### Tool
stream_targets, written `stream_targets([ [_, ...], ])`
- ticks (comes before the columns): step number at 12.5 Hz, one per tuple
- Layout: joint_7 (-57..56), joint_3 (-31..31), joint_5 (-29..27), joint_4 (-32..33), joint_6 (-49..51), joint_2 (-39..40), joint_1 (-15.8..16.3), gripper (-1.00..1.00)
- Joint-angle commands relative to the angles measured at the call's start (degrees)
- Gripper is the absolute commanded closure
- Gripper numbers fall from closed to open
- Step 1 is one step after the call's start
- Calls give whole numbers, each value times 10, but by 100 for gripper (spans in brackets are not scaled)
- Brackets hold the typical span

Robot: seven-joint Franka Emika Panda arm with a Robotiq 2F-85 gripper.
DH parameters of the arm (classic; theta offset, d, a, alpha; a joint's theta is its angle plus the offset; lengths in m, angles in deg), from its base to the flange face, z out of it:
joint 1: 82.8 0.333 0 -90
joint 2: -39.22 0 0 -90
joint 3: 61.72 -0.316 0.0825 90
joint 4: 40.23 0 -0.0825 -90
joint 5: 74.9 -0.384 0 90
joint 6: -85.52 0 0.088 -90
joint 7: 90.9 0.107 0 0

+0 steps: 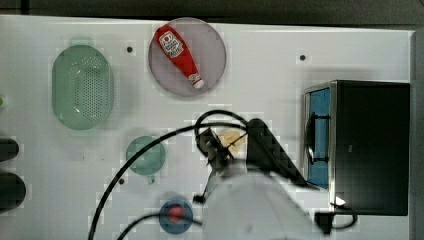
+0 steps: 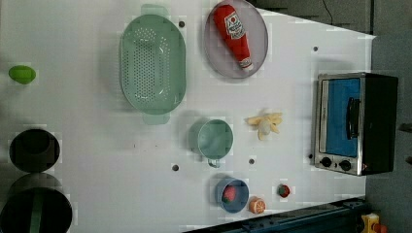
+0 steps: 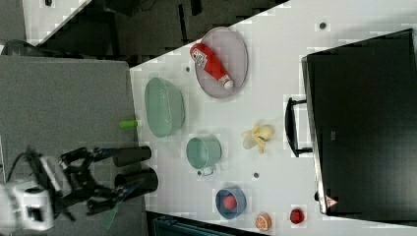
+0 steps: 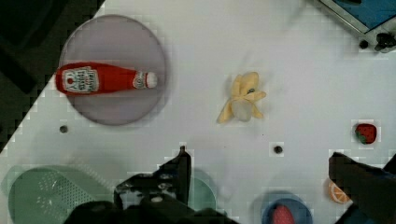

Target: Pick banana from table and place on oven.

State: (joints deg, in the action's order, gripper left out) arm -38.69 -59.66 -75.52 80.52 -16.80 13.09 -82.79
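The banana (image 4: 243, 98) lies on the white table (image 4: 303, 70), pale yellow with splayed peel flaps; it also shows as the banana (image 2: 265, 124) and the banana (image 3: 258, 137). My gripper (image 4: 266, 175) hangs open well above the table, its two black fingers (image 4: 180, 170) wide apart with nothing between them, the banana lying beyond their tips. In the top view my arm (image 1: 250, 200) covers part of the banana (image 1: 231, 138). The oven (image 2: 354, 124) stands at the left view's right, its blue glass door facing the banana, its black top (image 1: 372, 147) bare.
A ketchup bottle (image 2: 234, 34) lies on a grey plate (image 2: 257, 53). A green colander (image 2: 153, 63), a green cup (image 2: 214, 140), a blue bowl (image 2: 231, 194), an orange slice (image 2: 257, 205) and a strawberry (image 2: 283, 190) sit around the banana. Black containers (image 2: 34, 150) stand at the left view's left.
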Motion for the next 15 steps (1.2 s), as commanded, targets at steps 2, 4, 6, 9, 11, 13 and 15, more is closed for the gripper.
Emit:
stream_targets([
  [2,20,0,3,114,-131,98,-6,-100],
  [4,20,1,3,152,-223,145,-7,-100],
  [6,20,1,3,176,-295,201,-7,-100],
  [9,20,1,2,194,-379,289,-7,-100],
  [11,20,1,2,199,-428,345,-7,-100],
  [13,20,0,2,199,-476,397,-7,-100],
  [15,21,0,2,199,-524,435,-7,-100],
])
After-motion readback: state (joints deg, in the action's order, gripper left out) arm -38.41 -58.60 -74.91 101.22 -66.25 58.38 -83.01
